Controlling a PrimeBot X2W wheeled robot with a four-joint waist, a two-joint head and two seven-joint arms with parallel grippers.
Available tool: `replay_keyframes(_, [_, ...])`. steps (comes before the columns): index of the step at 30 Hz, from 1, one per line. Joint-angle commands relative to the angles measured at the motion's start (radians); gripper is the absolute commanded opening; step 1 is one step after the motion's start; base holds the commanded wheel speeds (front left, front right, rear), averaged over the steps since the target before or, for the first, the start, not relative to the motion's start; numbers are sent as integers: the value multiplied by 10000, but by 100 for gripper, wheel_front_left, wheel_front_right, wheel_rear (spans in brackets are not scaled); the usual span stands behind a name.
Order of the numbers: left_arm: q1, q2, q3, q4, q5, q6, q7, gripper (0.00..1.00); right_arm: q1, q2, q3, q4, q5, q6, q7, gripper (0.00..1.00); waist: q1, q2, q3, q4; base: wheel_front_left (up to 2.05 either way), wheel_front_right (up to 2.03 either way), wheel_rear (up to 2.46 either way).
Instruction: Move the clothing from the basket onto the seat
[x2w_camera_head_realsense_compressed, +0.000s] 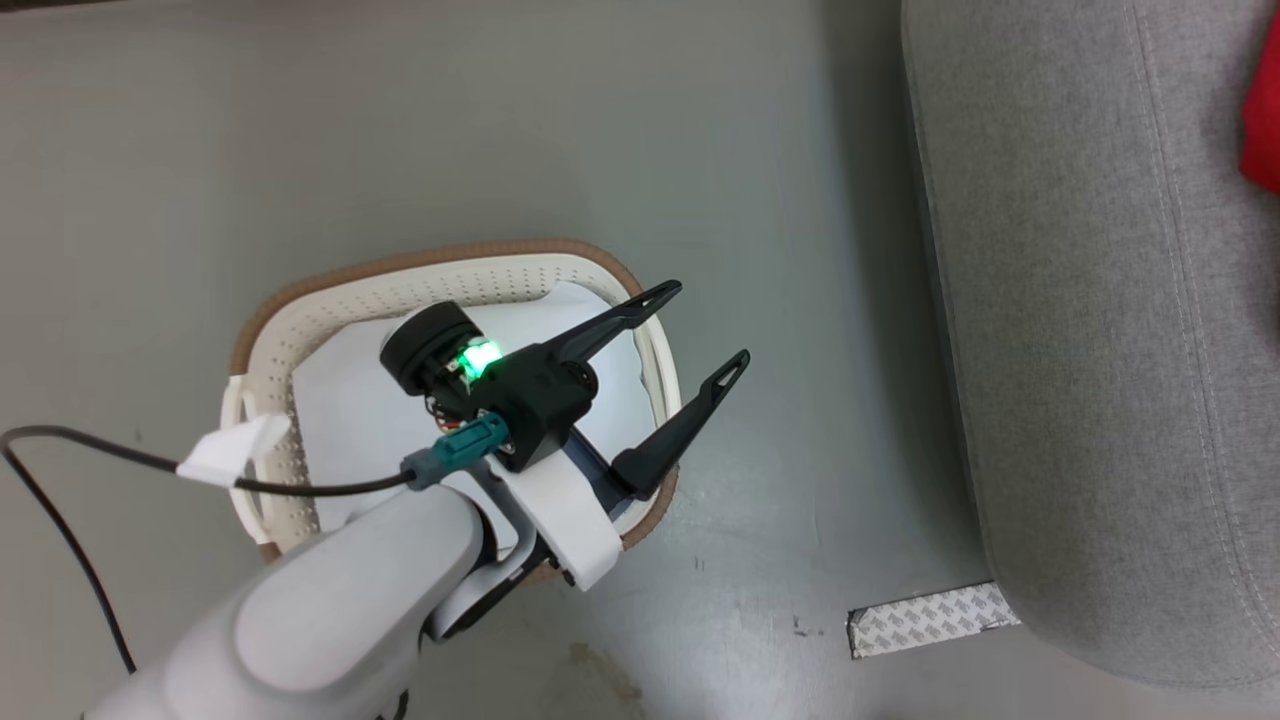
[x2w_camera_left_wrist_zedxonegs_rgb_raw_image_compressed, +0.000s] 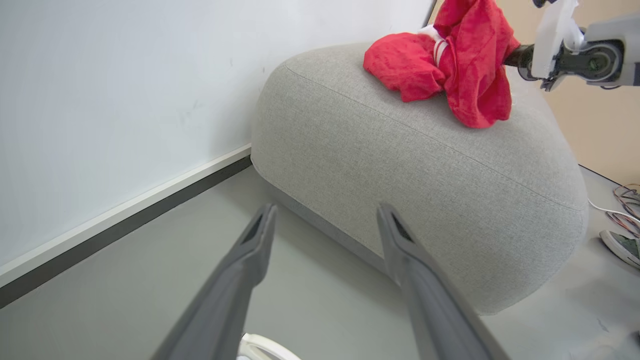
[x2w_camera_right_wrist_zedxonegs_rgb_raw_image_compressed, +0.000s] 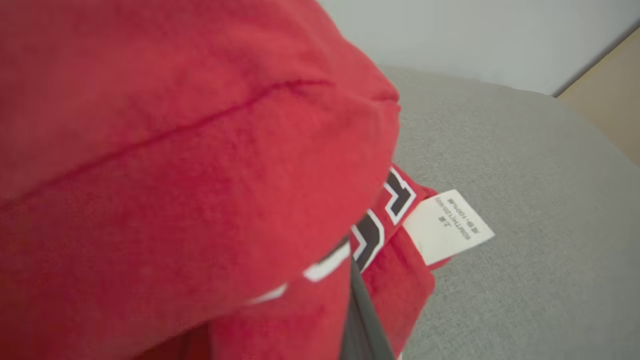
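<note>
Holding the right hand (x2w_camera_left_wrist_zedxonegs_rgb_raw_image_compressed: 522, 56) pinched narrow on the clothing (x2w_camera_left_wrist_zedxonegs_rgb_raw_image_compressed: 475, 70), up over the top of the seat (x2w_camera_left_wrist_zedxonegs_rgb_raw_image_compressed: 400, 165), with the red folds hanging down and touching the grey fabric just beside another part of the same garment (x2w_camera_left_wrist_zedxonegs_rgb_raw_image_compressed: 400, 67) lying there. Hovering the left hand (x2w_camera_head_realsense_compressed: 700, 325) spread wide and carrying nothing above the basket (x2w_camera_head_realsense_compressed: 420, 262), over the pale pad (x2w_camera_head_realsense_compressed: 350, 400) inside it. Judging the step in hand as the set-down of the held cloth. Doing it well probably means lowering until most of the cloth is resting on the seat before opening the hand, and placing it well in from the rounded edge to avoid a slide to the floor (x2w_camera_head_realsense_compressed: 500, 120). Then lifting straight up, watching for any fold or the white label (x2w_camera_right_wrist_zedxonegs_rgb_raw_image_compressed: 447, 225) snagging on the hand. Leaving the left hand apart from the seat meanwhile.
</note>
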Motion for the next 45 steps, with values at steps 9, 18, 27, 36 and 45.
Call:
replay_keyframes(9, [197, -247, 86, 388, -314, 55, -372, 100, -203, -495, 878, 728, 397, -27, 639, 75, -1, 0, -590, 84, 0, 0, 0])
replay_keyframes(18, [698, -422, 206, 894, -584, 118, -713, 100, 94, -906, 1865, 605, 538, -27, 1421, 100, -1, 0, -1932, -26, 0, 0, 0])
replay_keyframes(27, [1740, -373, 595, 1130, -1044, 403, -893, 100, 886, -1610, 2628, -463, 974, -27, 3464, 100, -1, 0, -3664, -34, 0, 0, 0])
replay_keyframes(36, [2781, -277, 1261, 926, -1356, 748, -963, 100, 1868, -1912, 2135, -2921, 823, -27, 3783, 100, -1, 0, -5007, 324, 0, 0, 0])
replay_keyframes(45, [3611, 177, 2580, 409, -1424, 1239, -956, 100, 2681, -1150, 2069, -5484, 592, -27, 3444, 100, -1, 0, -5601, 907, 0, 0, 0])
